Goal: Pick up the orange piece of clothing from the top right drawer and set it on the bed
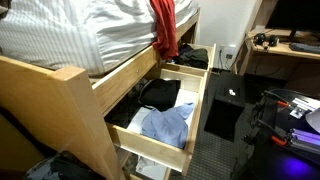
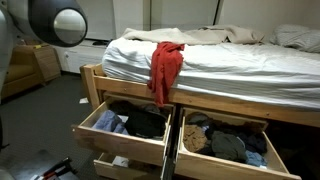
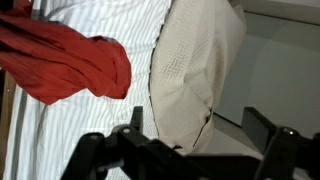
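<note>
Set-down step: orange piece of clothing (image 2: 165,68) hangs draped over the bed (image 2: 240,70) edge, gripper (image 3: 195,135) apart and empty (placement looks done), next move probably just backing clear.

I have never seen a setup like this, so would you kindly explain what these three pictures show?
This is a robot arm working in a bedroom. Two pictures come from cameras standing in the room. The third comes from a camera on the arm's wrist, where its two dark fingers are open and hold nothing. The orange garment lies draped over the edge of the bed. Below it, the drawers stand open, with black clothes and a light blue shirt inside.
</note>
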`<action>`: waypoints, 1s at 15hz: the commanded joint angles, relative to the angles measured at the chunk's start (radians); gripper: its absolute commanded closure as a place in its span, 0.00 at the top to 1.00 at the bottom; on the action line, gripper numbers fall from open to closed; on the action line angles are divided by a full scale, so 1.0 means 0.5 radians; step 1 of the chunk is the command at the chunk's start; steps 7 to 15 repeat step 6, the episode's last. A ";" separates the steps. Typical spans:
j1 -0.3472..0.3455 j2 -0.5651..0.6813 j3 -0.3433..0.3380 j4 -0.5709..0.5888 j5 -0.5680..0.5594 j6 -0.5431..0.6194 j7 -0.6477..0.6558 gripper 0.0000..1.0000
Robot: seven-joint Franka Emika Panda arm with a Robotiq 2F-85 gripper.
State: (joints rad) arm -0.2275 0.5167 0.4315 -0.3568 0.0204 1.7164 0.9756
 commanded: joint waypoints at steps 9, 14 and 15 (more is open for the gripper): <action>0.096 -0.029 -0.302 -0.007 0.203 -0.005 -0.030 1.00; 0.096 -0.029 -0.302 -0.007 0.203 -0.005 -0.030 1.00; 0.096 -0.029 -0.302 -0.007 0.203 -0.005 -0.030 1.00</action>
